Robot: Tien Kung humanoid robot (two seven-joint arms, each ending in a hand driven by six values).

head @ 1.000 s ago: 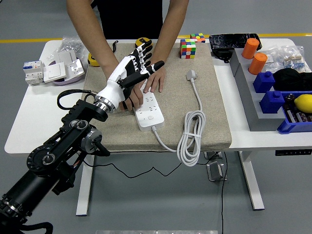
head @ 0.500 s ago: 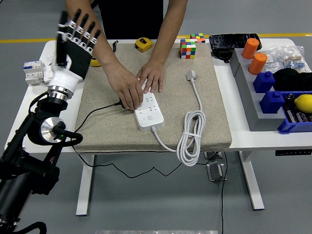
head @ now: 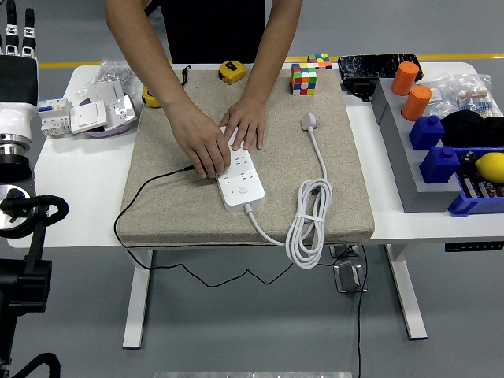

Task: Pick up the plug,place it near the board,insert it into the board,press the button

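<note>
Head view: the left hand is raised at the table's left edge, off the beige mat, its fingers pointing straight up, extended and a little apart, holding nothing; below it the black arm drops along the left side of the picture. The right hand is out of sight. The white board, a power strip, lies on the mat near its middle, slanted toward the mat's near edge, and its white cable runs off the near end into a loose coil near the mat's near right part, then up to the white plug, which lies free on the mat well to the right of the board, toward the far edge. A person stands at the far side with both hands on the board: one hand covers its far left end, the other hand rests just beyond on its far end. A thin black wire leads from under the person's hand across the mat to its left edge. A colour cube and a yellow tape measure sit at the mat's far edge; blue and grey bins stand at the table's right edge.
</note>
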